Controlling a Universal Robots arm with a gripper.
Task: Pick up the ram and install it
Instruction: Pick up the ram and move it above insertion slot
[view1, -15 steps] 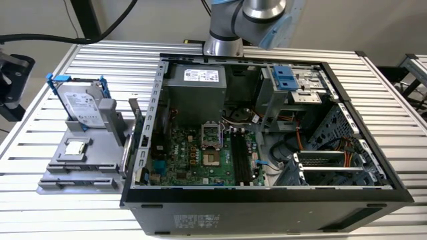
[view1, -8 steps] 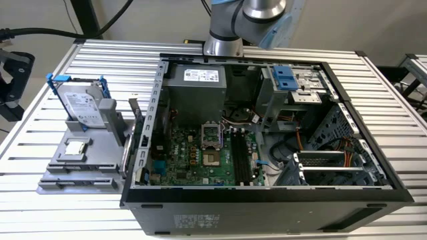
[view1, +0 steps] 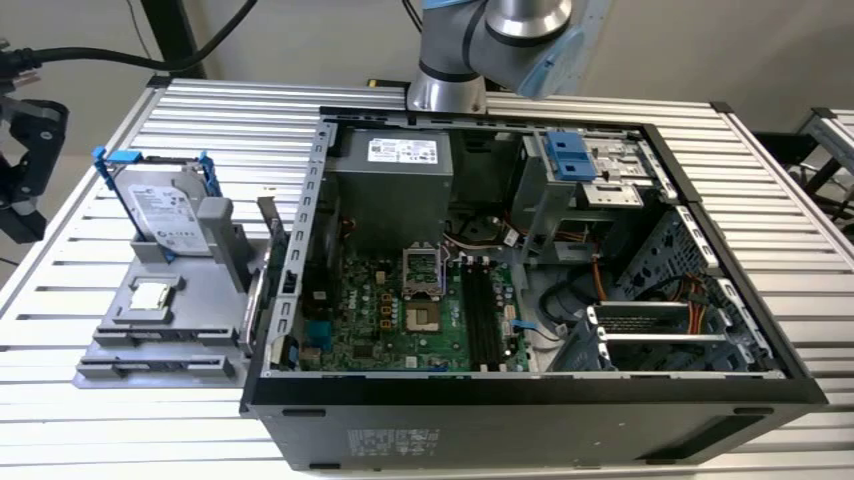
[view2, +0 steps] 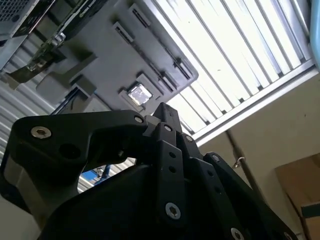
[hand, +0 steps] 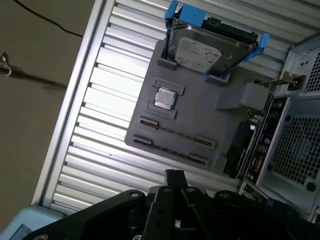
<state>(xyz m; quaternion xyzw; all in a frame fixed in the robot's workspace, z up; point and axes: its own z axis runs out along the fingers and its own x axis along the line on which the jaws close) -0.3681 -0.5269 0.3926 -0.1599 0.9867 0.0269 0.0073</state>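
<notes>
One slatted metal table, brown floor beside. Above grey tray, gripper pinched together, empty. Thin strip edge-up in tray slot, apparently the ram.

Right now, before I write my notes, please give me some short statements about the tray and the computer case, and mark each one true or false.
1. The computer case lies open, with the motherboard showing. True.
2. The hard drive stands on edge in the gray tray. True.
3. The processor chip sits in the motherboard's socket. False: it lies flat in a recess of the gray tray.
4. The gray tray is at the exterior view's right of the computer case. False: it is at the exterior view's left.
5. The hard drive's rails are red. False: they are blue.
</notes>
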